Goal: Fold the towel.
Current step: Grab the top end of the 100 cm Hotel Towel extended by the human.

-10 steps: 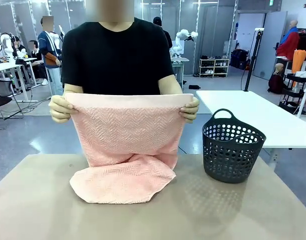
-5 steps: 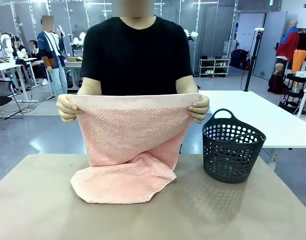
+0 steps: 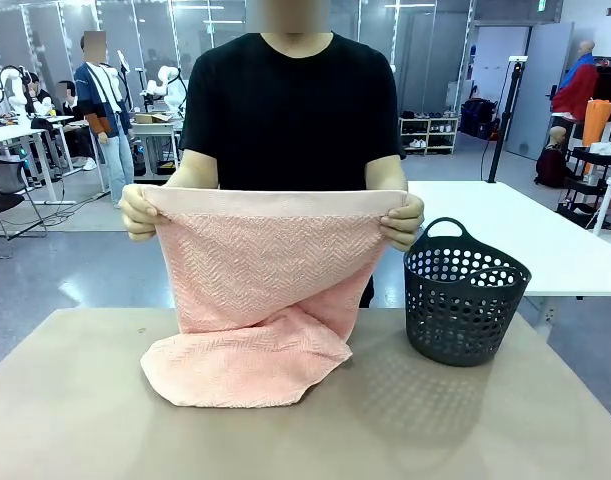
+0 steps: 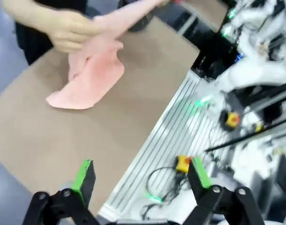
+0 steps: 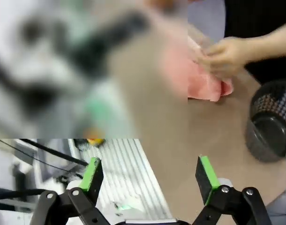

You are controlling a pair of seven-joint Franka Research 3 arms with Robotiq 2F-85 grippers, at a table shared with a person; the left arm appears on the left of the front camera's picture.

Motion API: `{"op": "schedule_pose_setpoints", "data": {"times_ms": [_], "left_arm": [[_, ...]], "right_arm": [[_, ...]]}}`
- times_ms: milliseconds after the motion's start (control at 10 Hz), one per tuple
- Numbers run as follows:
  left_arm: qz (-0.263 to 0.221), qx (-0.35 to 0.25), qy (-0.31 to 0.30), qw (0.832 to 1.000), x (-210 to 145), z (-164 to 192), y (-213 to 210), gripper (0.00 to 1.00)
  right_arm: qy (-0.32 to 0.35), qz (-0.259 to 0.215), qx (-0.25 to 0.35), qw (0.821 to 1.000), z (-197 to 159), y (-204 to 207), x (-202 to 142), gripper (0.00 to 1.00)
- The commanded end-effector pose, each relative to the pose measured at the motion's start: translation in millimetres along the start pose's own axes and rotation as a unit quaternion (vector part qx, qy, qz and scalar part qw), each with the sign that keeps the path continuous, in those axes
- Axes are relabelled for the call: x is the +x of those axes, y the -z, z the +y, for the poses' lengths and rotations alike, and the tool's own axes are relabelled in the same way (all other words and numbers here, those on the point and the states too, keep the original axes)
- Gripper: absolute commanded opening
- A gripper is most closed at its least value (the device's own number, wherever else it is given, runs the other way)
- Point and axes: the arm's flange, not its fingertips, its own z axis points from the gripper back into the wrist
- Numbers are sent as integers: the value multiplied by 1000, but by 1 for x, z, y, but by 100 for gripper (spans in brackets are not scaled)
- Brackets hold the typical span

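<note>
Sideways to the right is where the person has shifted since the earlier frame, and the raised top edge of the towel (image 3: 260, 300) has gone along, while the part lying on the tabletop (image 3: 435, 420) has kept its place. The left-side hand (image 3: 138, 213) and the right-side hand (image 3: 403, 220) pinch the plain hem band at its two corners, so the upper half hangs as a flat sheet and the lower half lies rumpled and partly doubled on the left-of-centre part of the tabletop.

By the look of it the fold is barely begun (no clean crease or squared stack shows yet); laying the sheet down, matching edges and folding again all seem left to do.

The left end effector (image 4: 141, 169) and the right end effector (image 5: 149, 168) both stand with jaws wide apart, holding nothing, back beyond the near edge. The basket (image 3: 465, 295) stands at the far right, near the right-side hand but apart from the cloth. Bare tabletop runs along the whole near half, giving room to spread the towel toward the robot.
</note>
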Motion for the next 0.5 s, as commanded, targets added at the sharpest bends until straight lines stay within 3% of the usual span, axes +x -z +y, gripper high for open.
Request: {"op": "schedule_pose_setpoints", "data": {"times_ms": [0,200,400], "left_arm": [[46,81,93,991,19,-7,13,100],[79,118,119,983,39,-24,32,100],[81,121,155,977,51,-34,42,100]], "right_arm": [[-76,33,-61,995,15,25,14,100],[-115,55,-72,989,35,46,33,100],[-135,64,-64,987,43,60,43,100]]}}
